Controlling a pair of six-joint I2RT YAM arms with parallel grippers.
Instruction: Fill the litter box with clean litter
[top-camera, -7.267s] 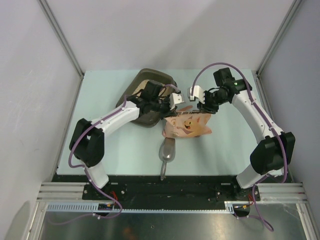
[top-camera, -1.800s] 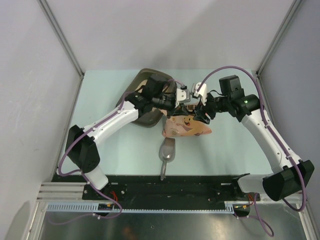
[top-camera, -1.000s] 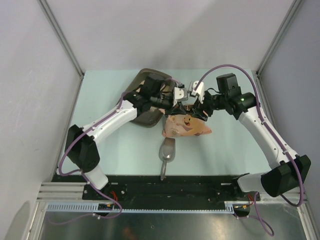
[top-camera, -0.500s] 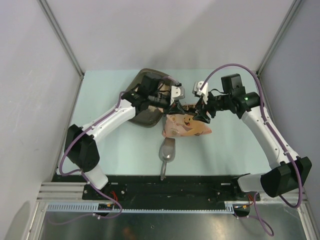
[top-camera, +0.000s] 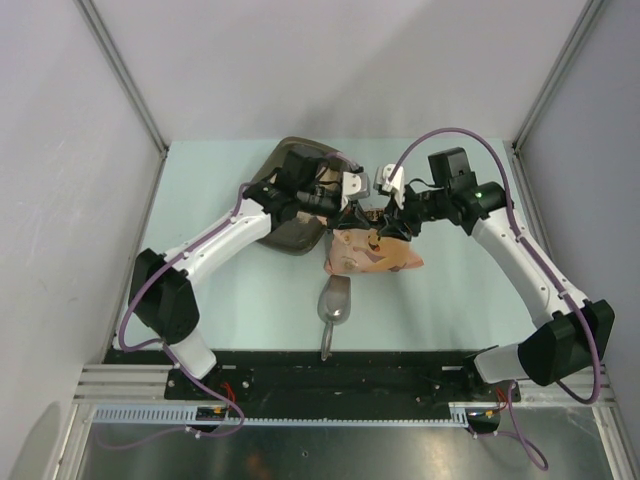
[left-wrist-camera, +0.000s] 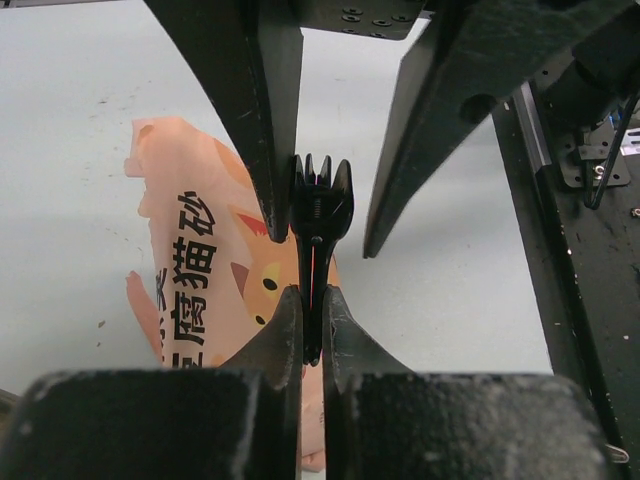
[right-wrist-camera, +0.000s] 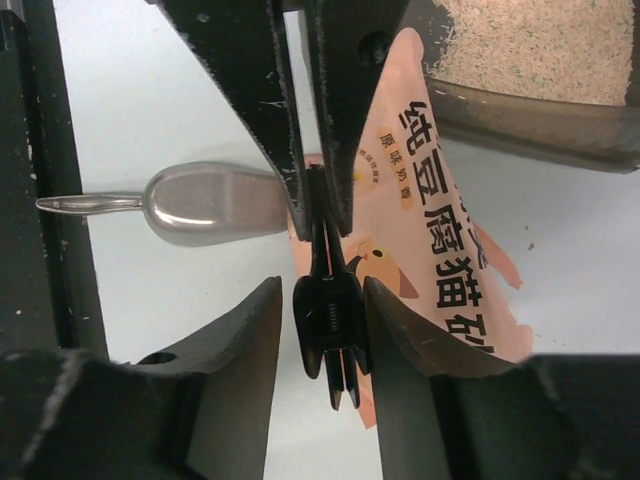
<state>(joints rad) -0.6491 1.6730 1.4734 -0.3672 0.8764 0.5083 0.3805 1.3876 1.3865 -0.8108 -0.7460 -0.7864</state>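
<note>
Above the pink bag (left-wrist-camera: 190, 270), the left gripper (left-wrist-camera: 310, 296) pinches a black clip (left-wrist-camera: 320, 200); the right gripper (right-wrist-camera: 320, 288), fingers spread, flanks its other end, apparently to take it.

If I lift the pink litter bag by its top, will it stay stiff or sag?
Probably floppy: the pink bag looks like thin, creased film lying slumped. Likely lightish, since litter already lies in the litter box, though what remains inside is hidden. The black clip in the left end effector may tug it; I cannot tell if it's attached.
</note>
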